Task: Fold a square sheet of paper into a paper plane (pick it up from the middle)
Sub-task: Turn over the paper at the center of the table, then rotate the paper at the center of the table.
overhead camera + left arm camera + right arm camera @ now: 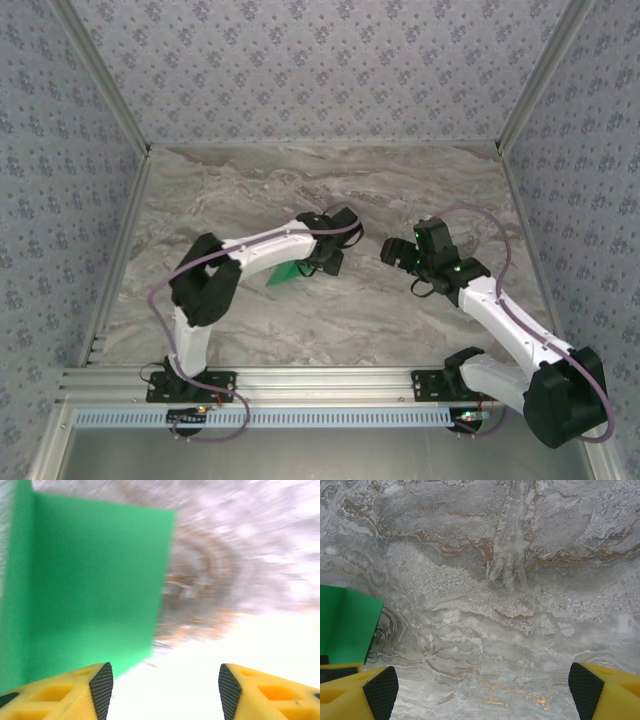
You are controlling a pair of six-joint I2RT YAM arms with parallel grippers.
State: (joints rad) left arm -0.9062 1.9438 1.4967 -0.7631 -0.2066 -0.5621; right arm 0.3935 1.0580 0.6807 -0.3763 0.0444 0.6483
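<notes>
The square sheet of paper (287,273) lies creased, not flat, on the marble table, bright green, partly hidden under my left arm. In the left wrist view the sheet (90,585) is large and blurred, with a straight crease near its left edge and one square corner. My left gripper (165,692) is open just above the table, and the paper's edge reaches its left finger (95,692). My right gripper (483,690) is open over bare marble, with the sheet (345,625) off to its left. From above, both grippers (325,262) (395,252) face each other. A pointed paper plane is out of view.
The marble table (330,190) is enclosed by patterned walls at the back and on both sides. An aluminium rail (320,380) runs along the near edge, where both arm bases are bolted.
</notes>
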